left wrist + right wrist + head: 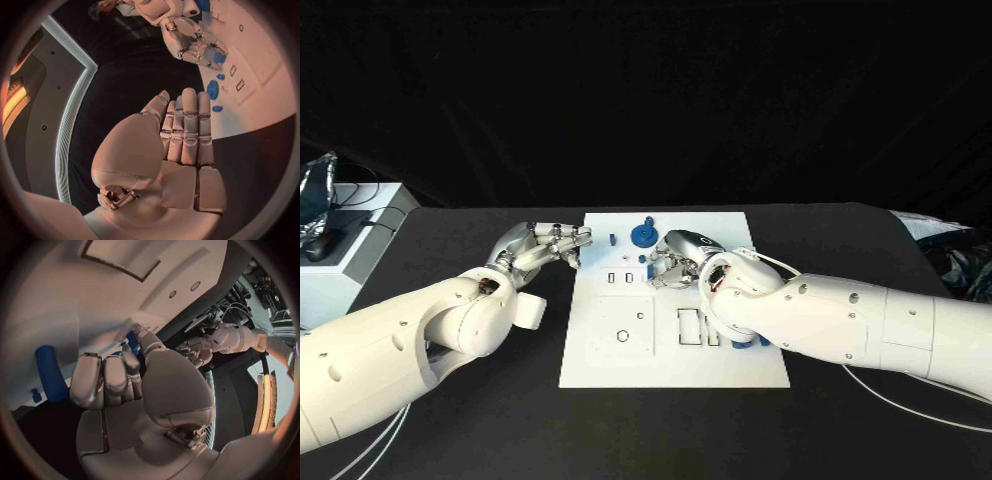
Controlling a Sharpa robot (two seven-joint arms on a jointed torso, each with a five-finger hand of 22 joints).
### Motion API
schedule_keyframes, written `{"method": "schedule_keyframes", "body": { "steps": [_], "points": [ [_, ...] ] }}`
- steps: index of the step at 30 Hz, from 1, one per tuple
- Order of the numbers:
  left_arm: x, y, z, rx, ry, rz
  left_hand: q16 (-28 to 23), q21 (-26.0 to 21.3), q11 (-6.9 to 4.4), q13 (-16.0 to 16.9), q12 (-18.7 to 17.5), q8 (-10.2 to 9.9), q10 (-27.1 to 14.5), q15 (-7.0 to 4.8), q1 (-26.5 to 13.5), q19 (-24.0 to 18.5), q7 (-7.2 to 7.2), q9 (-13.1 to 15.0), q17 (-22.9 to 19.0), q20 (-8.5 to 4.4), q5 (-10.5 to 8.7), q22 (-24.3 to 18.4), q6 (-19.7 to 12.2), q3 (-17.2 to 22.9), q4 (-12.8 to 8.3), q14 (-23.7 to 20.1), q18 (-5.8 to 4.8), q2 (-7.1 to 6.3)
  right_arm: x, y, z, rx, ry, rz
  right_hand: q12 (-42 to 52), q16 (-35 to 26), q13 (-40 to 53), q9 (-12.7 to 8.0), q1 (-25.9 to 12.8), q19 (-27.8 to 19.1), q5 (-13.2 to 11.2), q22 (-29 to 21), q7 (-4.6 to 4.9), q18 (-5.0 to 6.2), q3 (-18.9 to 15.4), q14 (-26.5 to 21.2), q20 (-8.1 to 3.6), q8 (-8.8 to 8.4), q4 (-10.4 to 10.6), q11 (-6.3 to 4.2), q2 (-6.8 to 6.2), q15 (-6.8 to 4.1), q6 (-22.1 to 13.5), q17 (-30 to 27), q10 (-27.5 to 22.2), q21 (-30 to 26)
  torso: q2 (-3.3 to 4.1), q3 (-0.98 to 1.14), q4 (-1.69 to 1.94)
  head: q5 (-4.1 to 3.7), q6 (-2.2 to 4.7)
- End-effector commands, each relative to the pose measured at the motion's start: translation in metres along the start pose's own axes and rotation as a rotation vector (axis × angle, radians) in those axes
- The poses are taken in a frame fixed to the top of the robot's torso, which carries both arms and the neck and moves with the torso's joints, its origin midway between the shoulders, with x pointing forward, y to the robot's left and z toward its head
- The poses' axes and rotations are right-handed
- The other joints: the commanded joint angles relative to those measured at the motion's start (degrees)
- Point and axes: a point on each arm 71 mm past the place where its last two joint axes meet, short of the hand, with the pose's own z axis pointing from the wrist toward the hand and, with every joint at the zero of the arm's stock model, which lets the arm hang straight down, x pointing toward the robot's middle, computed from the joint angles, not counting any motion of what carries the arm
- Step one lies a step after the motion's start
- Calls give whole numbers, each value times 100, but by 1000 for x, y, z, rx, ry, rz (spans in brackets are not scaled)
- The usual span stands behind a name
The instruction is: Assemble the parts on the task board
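The white task board (675,370) lies mid-table. My right hand (682,262) hovers over its upper middle with fingers curled in, pinching a small blue part (132,340) at the fingertips; the same part (219,56) shows in the left wrist view. My left hand (545,245) sits at the board's upper left edge, fingers stretched out side by side (184,130), holding nothing. A round blue part (643,236) lies on the board's top edge between the hands, with a small blue piece (609,238) to its left. A blue cylinder (50,372) lies beside my right hand.
The board has a square recess (629,335) and narrow slots (687,325) in its lower half. Another blue piece (744,342) peeks from under my right forearm. A white box with gear (351,255) stands at the table's left edge.
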Motion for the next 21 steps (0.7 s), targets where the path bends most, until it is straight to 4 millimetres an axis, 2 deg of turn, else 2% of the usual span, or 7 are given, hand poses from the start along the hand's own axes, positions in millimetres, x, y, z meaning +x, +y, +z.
{"method": "schedule_keyframes", "body": {
  "steps": [1,6,9,11,13,16,21],
  "points": [
    [2,0,0,2,20,-5,19,30,-1,9,22,10,-39,10,-9,-55,-9,7,-6,8,6,-6,-52,42,-4,-39,107,-28,-1,1,-1,-15,-22,11,-4,12,-73,-6,19,242,-39,922,15,101,-30,-1,57,-26,94,1,-76,42,-60,-5,-64,-28,-1,0,5,9,-2],
    [3,1,0,-13,31,5,4,11,45,3,14,-10,-176,41,-51,-82,15,-5,-11,21,4,-16,-195,16,19,-72,98,-55,-4,2,-3,-34,-63,39,-34,12,-142,-6,12,242,-56,919,42,106,-73,-5,70,-31,145,22,-138,58,-173,-7,-121,-39,-3,4,11,13,3],
    [5,3,1,-26,45,25,-26,-44,100,12,51,-4,-422,89,-148,-131,-10,-8,-29,64,-8,-45,-724,-108,54,-163,84,-162,-7,1,-6,-51,-103,82,-67,20,-232,-19,23,240,-5,914,106,116,-125,-9,93,-45,241,69,-253,94,-605,0,-202,-62,-10,9,12,24,3],
    [6,4,2,-37,53,39,-6,-72,90,27,146,17,-403,84,-168,-108,3,6,-43,76,-15,-65,-945,-229,56,-161,91,-168,-10,0,-8,-60,-128,120,-171,10,-371,-48,28,231,-4,901,167,137,-184,-19,119,-69,480,113,-400,125,-1197,-15,-323,-118,-16,8,10,25,10],
    [6,5,2,-52,55,53,13,-105,122,36,234,24,-437,106,-201,-80,74,8,-61,84,-8,-87,-1053,-368,75,-157,93,-143,-14,-1,-10,-70,-152,156,-243,5,-532,-91,196,226,-236,890,247,163,-313,-26,163,-111,1110,170,-624,170,-1941,-25,-439,-173,-26,7,5,28,18],
    [7,7,3,-84,61,82,68,-152,92,163,620,185,-378,87,-500,5,158,17,-72,72,2,-120,-903,-639,296,-100,85,-86,-22,-2,-13,-87,-184,213,-147,6,-671,-92,435,230,-287,887,250,183,-488,-32,182,-118,1845,179,-799,175,-1967,-39,-496,-198,-52,16,-9,63,30],
    [7,10,6,-153,69,171,456,-48,-84,1147,2360,792,-719,-40,-983,181,7,78,118,-51,32,-34,-762,-1070,783,16,52,43,-42,-7,-17,-98,-217,316,-56,-7,-774,-49,78,228,-229,882,177,179,-453,-32,157,-74,1675,129,-626,139,-1129,-65,-524,-222,-109,45,-39,89,53]
  ]
}}
